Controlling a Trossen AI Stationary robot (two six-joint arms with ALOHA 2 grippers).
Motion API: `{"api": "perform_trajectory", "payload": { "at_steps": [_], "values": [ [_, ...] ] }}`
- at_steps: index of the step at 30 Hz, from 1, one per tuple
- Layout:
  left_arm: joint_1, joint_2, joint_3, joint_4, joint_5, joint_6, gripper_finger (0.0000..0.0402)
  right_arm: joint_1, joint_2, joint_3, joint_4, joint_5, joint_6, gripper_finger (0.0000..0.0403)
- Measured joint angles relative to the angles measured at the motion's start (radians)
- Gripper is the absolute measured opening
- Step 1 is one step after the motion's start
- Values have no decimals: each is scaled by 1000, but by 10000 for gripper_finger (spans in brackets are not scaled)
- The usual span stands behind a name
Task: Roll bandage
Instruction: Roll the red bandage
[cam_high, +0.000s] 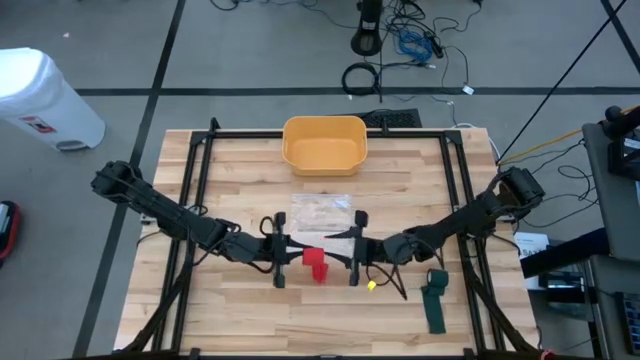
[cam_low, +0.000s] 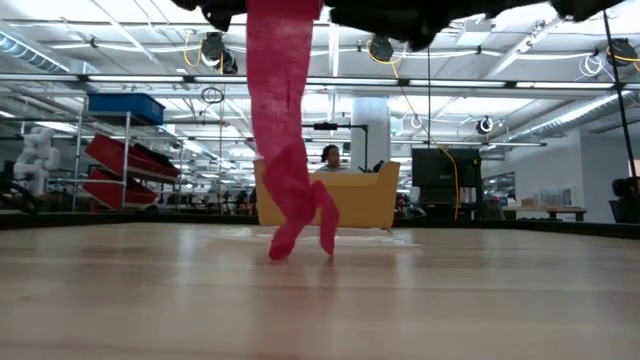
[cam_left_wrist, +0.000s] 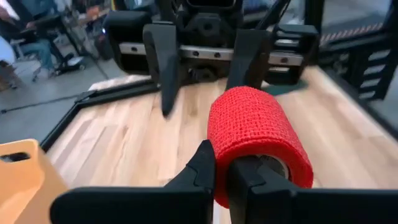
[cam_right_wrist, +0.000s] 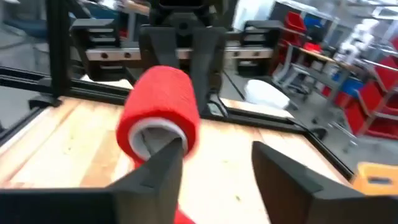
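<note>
We count two arms, one red bandage roll, one green bandage, one yellow tub, one clear plastic wrapper and one small yellow object. From the left, the left gripper reaches toward the table's middle; in its wrist view its fingers are clenched on the wall of the red bandage roll, one finger outside the roll and the other inside its core. The roll hangs between the two grippers above the table's centre, and a loose tail of red bandage drops from it until its end touches the wood. The right gripper faces the left one from the other side of the roll; its fingers stand released, apart, one of them at the roll's open end. Further right lie the small yellow object and the green bandage. The clear plastic wrapper lies behind the roll, the yellow tub at the far edge. The surface is a pale wooden table framed by black rails. Beyond it we see a bright workshop with shelving, red bins and a seated person.
</note>
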Motion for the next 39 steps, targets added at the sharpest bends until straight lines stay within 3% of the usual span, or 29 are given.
{"api": "perform_trajectory", "payload": {
  "at_steps": [3, 7, 13, 15, 25, 34, 37, 39],
  "values": [
    [-1, -25, -89, 160, 10, 1, 13, 30, -21, 0, -24, 44, 4, 210],
    [7, -56, -187, 326, 9, 0, 13, 60, -35, 0, -23, 47, 31, 209],
    [17, -58, -213, 385, 3, -26, 12, 50, 52, 0, 8, -119, 213, 197],
    [16, -58, -213, 391, 0, -26, 12, 51, 114, 0, 63, -127, 248, 197],
    [16, -58, -191, 415, -49, -27, 12, 51, 309, 5, 230, 47, 409, 196],
    [16, -57, -172, 406, -122, -26, 12, 51, 357, 61, 193, 73, 446, 193],
    [16, -57, -172, 411, -130, -26, 12, 48, 358, 77, 119, 112, 475, 170],
    [16, -57, -172, 416, -130, -26, 12, 44, 358, 78, 100, 145, 489, 135]
  ]
}}
